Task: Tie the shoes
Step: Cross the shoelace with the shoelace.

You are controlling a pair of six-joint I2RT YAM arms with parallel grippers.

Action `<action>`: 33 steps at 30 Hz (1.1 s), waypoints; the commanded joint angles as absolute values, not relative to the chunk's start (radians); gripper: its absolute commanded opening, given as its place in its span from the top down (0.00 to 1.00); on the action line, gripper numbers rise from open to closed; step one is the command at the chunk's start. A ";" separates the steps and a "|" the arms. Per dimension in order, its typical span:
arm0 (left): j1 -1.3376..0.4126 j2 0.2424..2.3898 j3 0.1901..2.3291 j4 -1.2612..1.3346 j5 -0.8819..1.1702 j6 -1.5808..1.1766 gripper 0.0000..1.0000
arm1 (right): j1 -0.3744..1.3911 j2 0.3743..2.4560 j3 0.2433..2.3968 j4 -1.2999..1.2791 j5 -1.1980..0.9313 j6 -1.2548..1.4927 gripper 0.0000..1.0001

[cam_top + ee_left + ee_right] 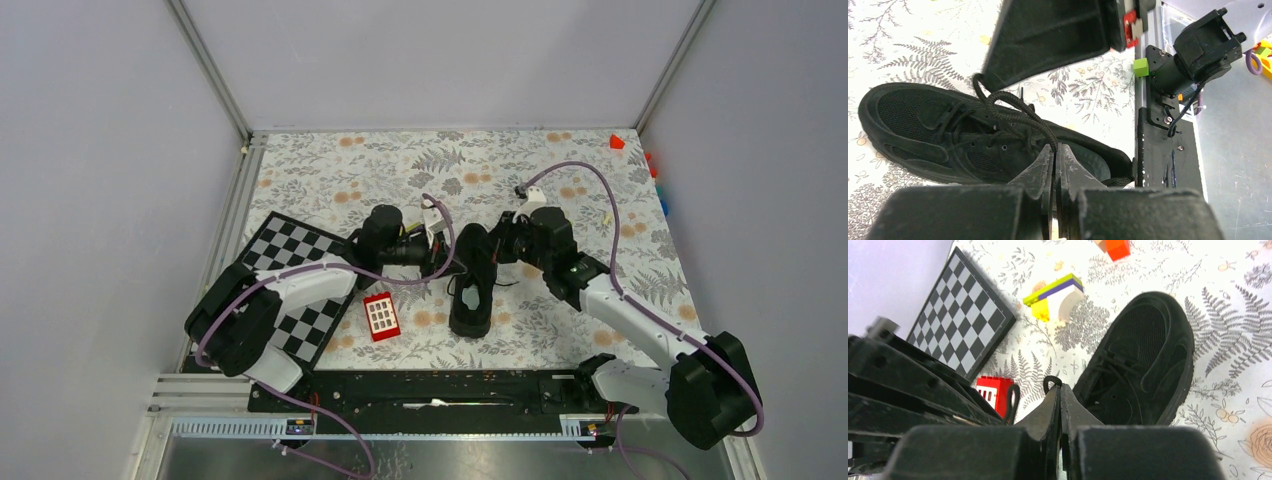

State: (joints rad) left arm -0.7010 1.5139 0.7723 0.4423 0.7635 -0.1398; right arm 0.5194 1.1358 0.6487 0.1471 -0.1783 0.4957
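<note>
Top view: the shoe (471, 300) lies mid-surface (330, 170) between both arms, heel toward the bases. Left wrist view: my left fingers (1040, 170) are pinched tight on a lace (1018, 107) that loops up off the eyelets. Right wrist view: my right fingers (1048, 410) are closed too, with a small bight of lace poking above the tips. I judge the lace thin, limp and slippery. I'd grip it near the ends, since the light shoe may drag.

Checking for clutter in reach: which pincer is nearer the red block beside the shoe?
Left. The left pincer grips a lace on the side of the shoe facing the red block; the right pincer grips lace across the shoe, on the other side.
</note>
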 commanded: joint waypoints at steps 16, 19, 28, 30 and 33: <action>-0.729 1.631 0.940 0.350 0.840 -0.047 1.00 | 0.489 1.055 0.749 0.015 -0.268 0.438 1.00; -0.729 1.647 0.961 0.340 0.831 -0.035 1.00 | 0.489 1.037 0.751 -0.029 -0.274 0.425 1.00; -0.730 1.686 1.006 0.263 0.809 -0.008 1.00 | 0.489 0.945 0.732 -0.131 -0.272 0.376 1.00; -0.729 1.689 1.007 0.258 0.805 -0.008 1.00 | 0.489 0.932 0.726 -0.140 -0.279 0.370 1.00; -0.729 1.688 1.006 0.261 0.803 -0.008 1.00 | 0.490 0.945 0.744 -0.166 -0.309 0.357 1.00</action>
